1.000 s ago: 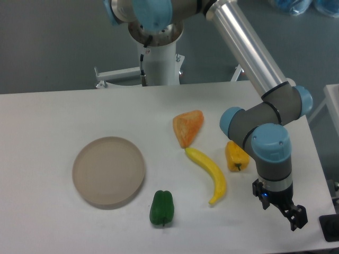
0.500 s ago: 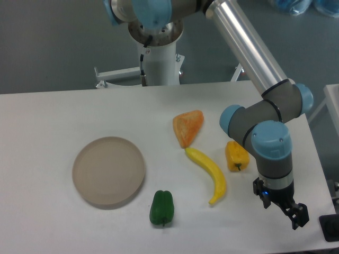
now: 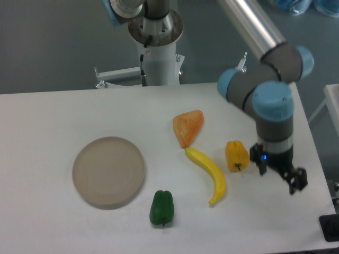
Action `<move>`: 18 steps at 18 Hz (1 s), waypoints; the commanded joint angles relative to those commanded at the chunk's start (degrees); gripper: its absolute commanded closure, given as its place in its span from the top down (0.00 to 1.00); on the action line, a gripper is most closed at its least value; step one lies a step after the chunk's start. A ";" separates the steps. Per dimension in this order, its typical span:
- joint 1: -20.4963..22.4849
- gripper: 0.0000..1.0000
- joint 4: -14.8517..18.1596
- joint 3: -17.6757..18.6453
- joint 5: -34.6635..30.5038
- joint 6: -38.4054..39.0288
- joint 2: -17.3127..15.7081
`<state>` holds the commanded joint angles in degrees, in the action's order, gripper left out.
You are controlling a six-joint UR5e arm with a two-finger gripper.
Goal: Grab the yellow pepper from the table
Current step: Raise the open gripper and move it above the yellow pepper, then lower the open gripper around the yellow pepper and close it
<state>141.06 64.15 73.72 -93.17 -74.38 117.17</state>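
The yellow pepper [image 3: 236, 155] lies on the white table [image 3: 53, 121] at the right, its short green stem pointing toward the front edge. My gripper [image 3: 279, 177] hangs just to the right of it, well above the tabletop, apart from the pepper. Its two dark fingers stand apart with nothing between them, so it is open.
A curved yellow banana [image 3: 209, 174] lies just left of the pepper, with an orange wedge [image 3: 188, 127] behind it. A round beige plate [image 3: 108, 171] sits at the left and a green pepper [image 3: 161, 207] near the front. The table's right edge is close to my gripper.
My gripper has risen and moved back from the front right corner, ending level with the yellow pepper. The arm's wrist lifted with it. No object moved.
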 joint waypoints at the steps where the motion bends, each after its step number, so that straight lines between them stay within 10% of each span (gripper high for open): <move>1: 0.88 1.00 0.27 1.32 0.18 2.72 -0.88; 9: 5.81 1.00 -1.04 10.64 14.49 23.47 -3.62; 18: 5.11 1.00 -12.65 19.70 15.03 29.82 -3.09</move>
<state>146.16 51.51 93.42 -78.13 -44.56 114.08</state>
